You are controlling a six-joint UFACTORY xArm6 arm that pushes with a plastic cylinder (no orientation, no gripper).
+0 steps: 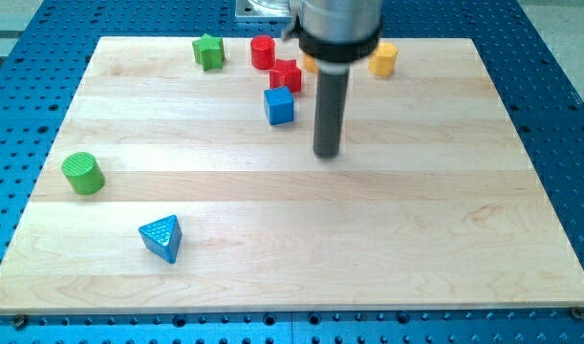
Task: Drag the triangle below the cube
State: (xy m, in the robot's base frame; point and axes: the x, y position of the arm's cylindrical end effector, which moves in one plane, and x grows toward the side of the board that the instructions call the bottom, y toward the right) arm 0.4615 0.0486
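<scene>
A blue triangle [162, 237] lies near the view's bottom left of the wooden board [416, 239]. A blue cube [280, 105] sits near the view's top centre. My tip [327, 153] is the lower end of a dark rod; it rests on the board just right of and slightly below the cube, apart from it, and far up and right of the triangle.
A green cylinder [83, 173] stands at the view's left. Along the top edge are a green star-like block [208, 51], a red cylinder [263, 52], a red star-like block [286, 74], and a yellow block [383, 59]; another yellow block [310, 63] is partly hidden behind the rod.
</scene>
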